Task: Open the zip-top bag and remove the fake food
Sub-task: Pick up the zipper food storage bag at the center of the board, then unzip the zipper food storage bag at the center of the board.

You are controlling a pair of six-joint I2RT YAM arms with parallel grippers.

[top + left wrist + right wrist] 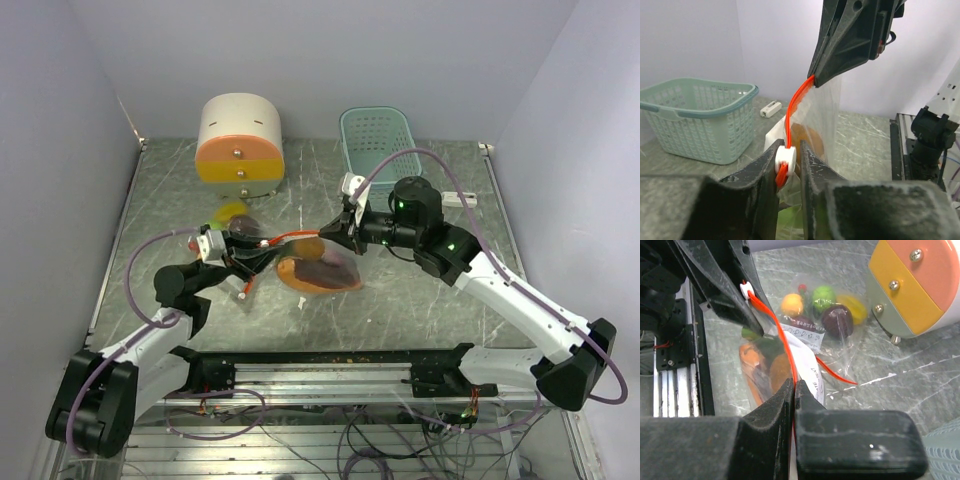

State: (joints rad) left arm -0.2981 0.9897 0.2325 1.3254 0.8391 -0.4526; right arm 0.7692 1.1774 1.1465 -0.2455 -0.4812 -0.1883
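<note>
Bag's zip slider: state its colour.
White slider, riding an orange-red zip track; clearest in the left wrist view.

Pretty plain setup: pale lavender-white walls (330,60) on three sides, with soft, even light. The table (400,310) has a grey-green marble-look top with pale veins. A teal basket (380,140) and a round cream-and-orange drawer box (240,140) sit near the back.

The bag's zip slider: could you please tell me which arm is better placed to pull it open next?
Left. The left pincer is slightly open at the slider, while the right pincer is shut on the zip end of the bag, anchoring it.
</note>
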